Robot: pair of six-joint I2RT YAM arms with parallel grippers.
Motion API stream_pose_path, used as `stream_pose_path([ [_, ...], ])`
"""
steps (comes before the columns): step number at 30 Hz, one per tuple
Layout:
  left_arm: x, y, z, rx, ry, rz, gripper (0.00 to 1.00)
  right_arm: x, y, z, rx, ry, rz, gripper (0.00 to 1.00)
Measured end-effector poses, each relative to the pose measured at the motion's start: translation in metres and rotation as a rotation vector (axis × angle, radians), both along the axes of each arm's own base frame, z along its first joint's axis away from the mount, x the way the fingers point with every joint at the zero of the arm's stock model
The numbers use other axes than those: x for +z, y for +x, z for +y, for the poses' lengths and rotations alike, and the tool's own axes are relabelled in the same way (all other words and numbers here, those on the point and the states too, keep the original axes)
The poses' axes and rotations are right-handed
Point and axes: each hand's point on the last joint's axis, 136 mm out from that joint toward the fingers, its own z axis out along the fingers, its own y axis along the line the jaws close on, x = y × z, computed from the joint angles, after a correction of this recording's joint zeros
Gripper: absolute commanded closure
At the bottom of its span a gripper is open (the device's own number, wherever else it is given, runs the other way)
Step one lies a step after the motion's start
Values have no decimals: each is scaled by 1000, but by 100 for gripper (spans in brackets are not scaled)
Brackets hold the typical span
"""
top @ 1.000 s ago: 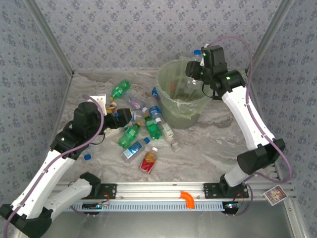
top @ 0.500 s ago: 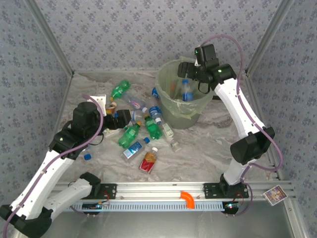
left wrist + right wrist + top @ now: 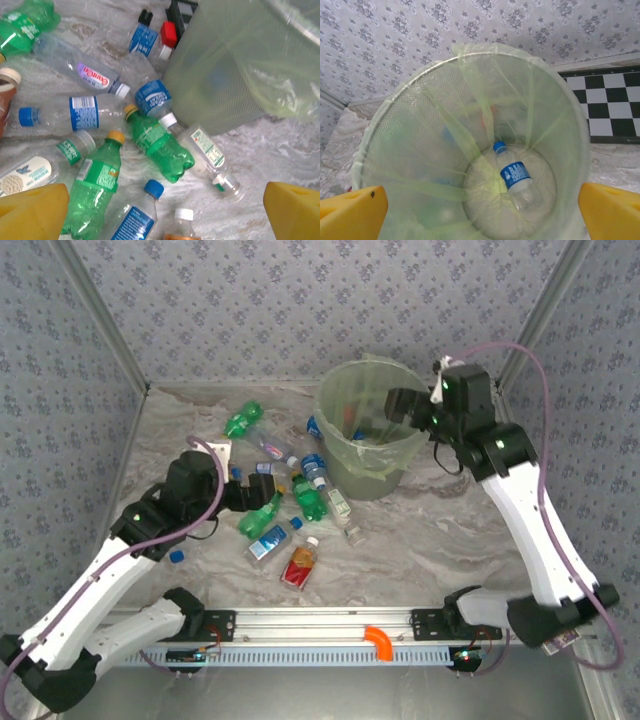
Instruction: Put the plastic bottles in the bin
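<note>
The bin (image 3: 372, 466), a pale yellow-green lined bucket, stands at the back centre. A clear bottle with a blue label (image 3: 518, 177) lies on its bottom. My right gripper (image 3: 402, 406) hovers at the bin's right rim, open and empty, looking down into the bin (image 3: 420, 125). Several plastic bottles lie in a heap left of the bin: green ones (image 3: 262, 516) (image 3: 313, 501), a clear blue-labelled one (image 3: 270, 543) and a red-orange one (image 3: 300, 563). My left gripper (image 3: 262, 488) hangs open above this heap. Below its fingers lie a green bottle (image 3: 160, 147) and a blue-capped clear bottle (image 3: 135, 217).
A black-and-white checkerboard card (image 3: 610, 107) lies flat on the table to the right of the bin. A blue-capped clear bottle (image 3: 176, 556) lies at the left, mostly hidden by the left arm. An orange hook (image 3: 380, 642) sits on the front rail. Patterned walls close in the table on three sides.
My right gripper opened and the blue-labelled bottle dropped into the bin; the right arm then drew back to the right. My left arm shifted right, closer over the heap.
</note>
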Motion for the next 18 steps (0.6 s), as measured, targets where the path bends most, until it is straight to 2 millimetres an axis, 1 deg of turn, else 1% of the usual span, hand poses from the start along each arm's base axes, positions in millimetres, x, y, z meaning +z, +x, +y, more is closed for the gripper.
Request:
stream_pose_path([
  [4,-23,-8,-10,-2,55,40,0,-18,-36,-15,-13,22,2,0],
  [8,-45,-19,-22,-17,118,83,0,-37,-67,-28,-34,49,13,0],
  [10,-57,-26,-27,-29,146,102,2,-45,-79,-34,-50,63,14,0],
  [14,-81,-42,-36,-59,199,145,8,-69,-100,-44,-76,84,41,0],
  [18,-100,-58,-46,-98,240,174,16,-86,-116,-51,-95,102,65,0],
])
